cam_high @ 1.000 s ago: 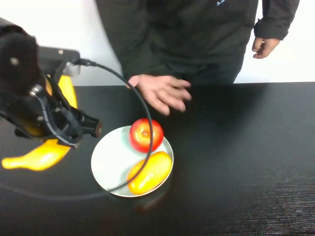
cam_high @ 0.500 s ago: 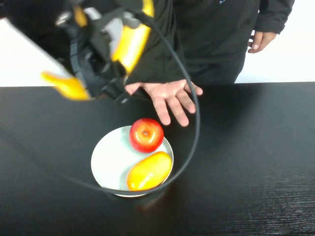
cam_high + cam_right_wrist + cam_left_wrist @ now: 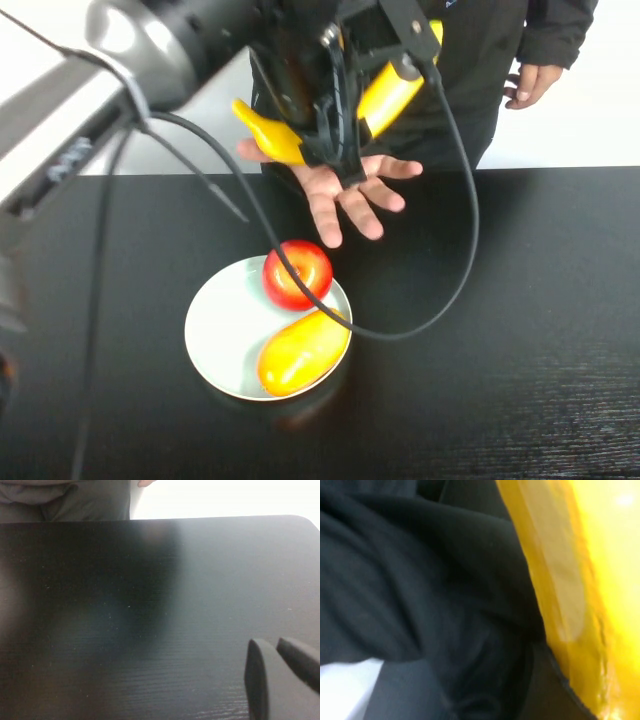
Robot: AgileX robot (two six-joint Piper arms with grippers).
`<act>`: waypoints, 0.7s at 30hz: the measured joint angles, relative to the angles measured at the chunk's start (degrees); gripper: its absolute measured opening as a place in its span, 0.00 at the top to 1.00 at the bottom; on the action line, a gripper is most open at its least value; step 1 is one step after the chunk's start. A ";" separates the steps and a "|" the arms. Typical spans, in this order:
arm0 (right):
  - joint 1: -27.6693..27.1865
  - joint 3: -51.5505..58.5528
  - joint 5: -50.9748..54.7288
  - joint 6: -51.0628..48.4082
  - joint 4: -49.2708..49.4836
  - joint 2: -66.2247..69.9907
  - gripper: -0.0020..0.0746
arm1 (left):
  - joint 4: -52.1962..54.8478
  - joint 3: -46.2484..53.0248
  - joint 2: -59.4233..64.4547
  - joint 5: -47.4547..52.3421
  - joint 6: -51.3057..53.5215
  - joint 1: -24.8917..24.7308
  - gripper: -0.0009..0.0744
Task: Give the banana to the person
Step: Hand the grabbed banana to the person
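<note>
High view: left arm reaches across the table [image 3: 520, 300] toward the person [image 3: 450, 60]. The left gripper [image 3: 340, 110] is pinched on the banana [image 3: 268, 135], held in the air just above the person's open hand [image 3: 340, 190]. One banana end sticks out toward the robot's left, the other shows up past the gripper. On the table below, a plate [image 3: 215, 330] carries an apple [image 3: 297, 274] and a mango [image 3: 303, 350], both untouched. The arm's cable [image 3: 455, 270] loops over the plate. The right gripper is not in this view.

Left wrist view: the banana [image 3: 580, 580] fills one side of the frame, very near the lens, with the person's dark clothing [image 3: 420, 590] behind it.

Right wrist view: the right gripper [image 3: 280, 680] hangs over bare table [image 3: 125, 630], its fingers pressed together, well apart from the fruit; parked.

Step judged: handover, at the point of delivery. The next move calls for lowering the banana into the palm, then spreading the fingers only once the hand supports it.
</note>
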 joint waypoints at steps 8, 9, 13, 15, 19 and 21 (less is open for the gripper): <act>0.00 0.00 0.00 0.00 0.00 0.00 0.98 | 0.09 -0.42 2.91 -0.11 0.09 0.00 0.58; 0.00 0.00 0.00 0.00 0.00 0.00 0.98 | 0.09 -0.42 2.91 -0.11 0.09 0.00 0.58; 0.00 0.00 0.00 0.00 0.00 0.00 0.98 | -0.50 -0.56 2.91 -0.19 -0.93 0.00 0.58; 0.00 0.00 0.00 0.00 0.00 0.00 0.98 | -0.50 -0.56 2.91 -0.19 -2.29 0.00 0.55; 0.00 0.00 0.00 0.00 0.00 0.00 0.98 | 0.21 -0.56 2.91 -0.22 -3.05 0.00 0.47; 0.00 0.00 0.00 0.00 0.00 0.00 0.98 | 0.64 -0.56 2.91 -0.11 -3.66 0.00 0.45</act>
